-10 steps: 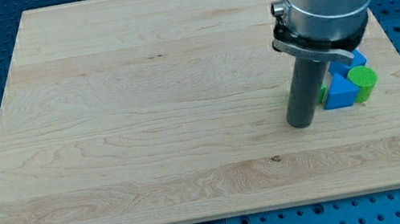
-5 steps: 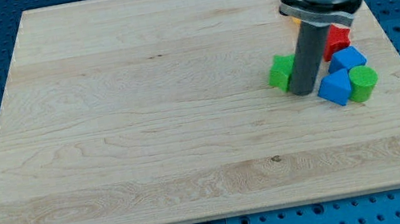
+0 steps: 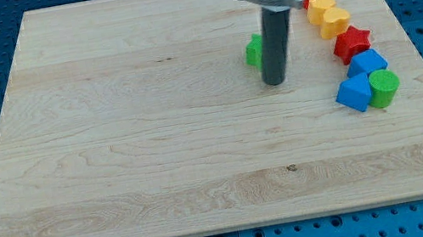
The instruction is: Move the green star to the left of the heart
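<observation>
tip: my tip (image 3: 275, 83) bare rod, no fingers to spread or pinch | target: small green star block (image 3: 254, 50) touching rod's left-far side | goal: yellow heart block (image 3: 335, 21) lies well right

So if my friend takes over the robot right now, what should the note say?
My tip is down on the board, touching the green star, which pokes out on the rod's left. The yellow heart sits in the block row near the view's right edge. The star already lies left of the heart, with a gap between them. Left to do: nudge it closer if needed, then back the tip away.
</observation>
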You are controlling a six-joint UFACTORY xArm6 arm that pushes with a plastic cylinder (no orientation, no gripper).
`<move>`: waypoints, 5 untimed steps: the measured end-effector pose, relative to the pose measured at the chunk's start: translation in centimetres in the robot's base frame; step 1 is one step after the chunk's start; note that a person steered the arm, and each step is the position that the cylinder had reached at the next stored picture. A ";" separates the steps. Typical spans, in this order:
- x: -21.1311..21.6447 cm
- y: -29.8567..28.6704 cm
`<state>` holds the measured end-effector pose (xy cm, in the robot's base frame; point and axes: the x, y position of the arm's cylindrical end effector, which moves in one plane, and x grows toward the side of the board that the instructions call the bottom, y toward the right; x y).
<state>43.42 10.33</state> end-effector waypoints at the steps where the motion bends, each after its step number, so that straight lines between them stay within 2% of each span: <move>1: -1.9 3.6; 2: -3.2 4.6; 3: -3.3 2.4; 4: -5.2 -2.4; 5: -6.8 -4.5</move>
